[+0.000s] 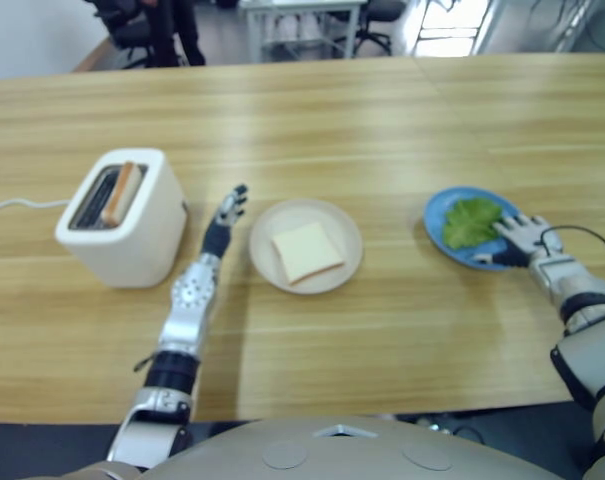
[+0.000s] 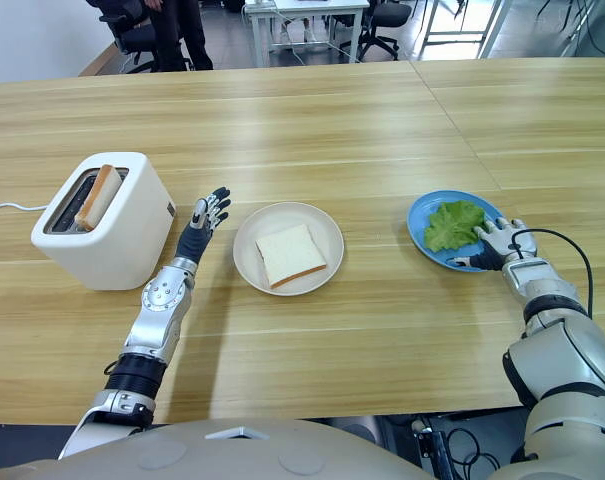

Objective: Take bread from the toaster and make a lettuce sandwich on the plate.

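A white toaster point(image 2: 102, 222) stands at the left with one bread slice point(image 2: 98, 196) upright in its slot. A beige plate point(image 2: 288, 247) in the middle carries a second bread slice point(image 2: 290, 254) lying flat. A lettuce leaf point(image 2: 453, 223) lies on a blue plate point(image 2: 421, 231) at the right. My left hand point(image 2: 204, 226) is raised above the table between toaster and beige plate, fingers straight, holding nothing. My right hand point(image 2: 497, 243) lies on the blue plate's right rim, fingers touching the lettuce edge; no closed grasp shows.
The toaster's white cord point(image 2: 7, 209) runs off the table's left edge. A dark cable point(image 2: 567, 248) loops by my right wrist. Bare wooden tabletop point(image 2: 332, 120) stretches behind the plates. Chairs and a table stand in the room beyond the far edge.
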